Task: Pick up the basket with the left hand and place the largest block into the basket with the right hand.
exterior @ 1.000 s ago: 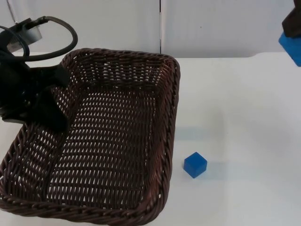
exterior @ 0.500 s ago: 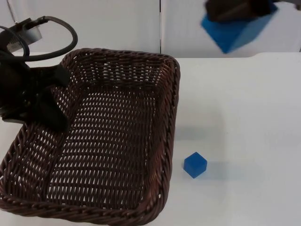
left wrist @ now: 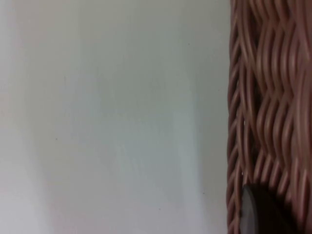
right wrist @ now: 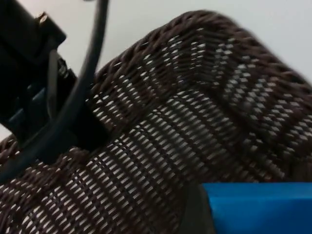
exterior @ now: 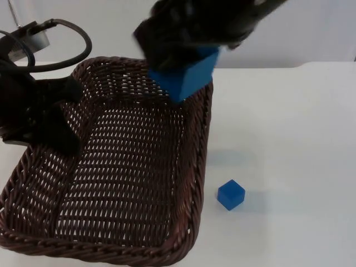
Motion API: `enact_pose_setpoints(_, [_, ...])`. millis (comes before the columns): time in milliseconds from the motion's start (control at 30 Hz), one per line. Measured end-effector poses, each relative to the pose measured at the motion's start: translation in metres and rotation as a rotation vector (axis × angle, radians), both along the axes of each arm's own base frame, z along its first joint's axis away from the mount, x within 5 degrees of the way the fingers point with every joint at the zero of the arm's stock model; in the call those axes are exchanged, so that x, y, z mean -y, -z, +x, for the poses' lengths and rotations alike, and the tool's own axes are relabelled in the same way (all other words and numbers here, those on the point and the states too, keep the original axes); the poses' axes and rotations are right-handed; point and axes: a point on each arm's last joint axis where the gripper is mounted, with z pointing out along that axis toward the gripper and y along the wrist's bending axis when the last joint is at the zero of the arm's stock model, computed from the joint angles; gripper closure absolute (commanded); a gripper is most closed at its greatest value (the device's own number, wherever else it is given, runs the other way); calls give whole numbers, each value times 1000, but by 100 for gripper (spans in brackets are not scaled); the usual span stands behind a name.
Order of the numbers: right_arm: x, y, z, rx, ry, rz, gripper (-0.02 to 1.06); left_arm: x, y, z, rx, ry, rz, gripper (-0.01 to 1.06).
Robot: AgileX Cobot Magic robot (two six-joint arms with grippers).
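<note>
A dark brown wicker basket [exterior: 50,183] takes up the left half of the top view. My left gripper [exterior: 62,119] is shut on its left rim [left wrist: 265,112], holding it. Over the basket's far right corner hangs the large blue block [exterior: 186,75], with my right gripper [exterior: 181,53] shut on it, above the basket's floor. The right wrist view shows the block's blue face [right wrist: 258,207] close up, the basket's weave [right wrist: 185,122] beneath it and the left arm [right wrist: 29,78] beyond. A small blue cube [exterior: 231,194] lies on the table just right of the basket.
The white table [exterior: 295,144] stretches to the right of the basket, with the grey partition wall [exterior: 300,39] behind it. The left wrist view shows bare white table [left wrist: 107,117] beside the basket's rim.
My right gripper has carried the large blue block leftward from the upper right edge to above the basket's far right corner. The left arm, basket and small cube have stayed put.
</note>
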Motion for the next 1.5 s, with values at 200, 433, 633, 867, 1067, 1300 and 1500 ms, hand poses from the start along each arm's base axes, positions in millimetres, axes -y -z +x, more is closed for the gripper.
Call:
enact_pose_setpoints(200, [-15, 31, 12, -43, -1, -52, 105, 0, 0, 0, 0, 0, 0, 105])
enact_pose_setpoints(433, [-19, 45, 16, -54, -3, -64, 105, 0, 0, 0, 0, 0, 0, 105])
enact_pose_setpoints(633, [-20, 45, 16, -46, -4, -53, 104, 0, 0, 0, 0, 0, 0, 105])
enact_pose_setpoints(867, [-20, 44, 16, -44, -5, -51, 82, 0, 0, 0, 0, 0, 0, 105])
enact_pose_setpoints(1067, [-21, 44, 16, -43, -5, -49, 50, 0, 0, 0, 0, 0, 0, 105])
enact_pose_setpoints(1300, [-22, 42, 17, -33, -7, -36, 29, 0, 0, 0, 1, 1, 3, 105])
enact_pose_setpoints(1500, [-21, 43, 17, -36, -6, -40, 29, 0, 0, 0, 1, 1, 3, 105])
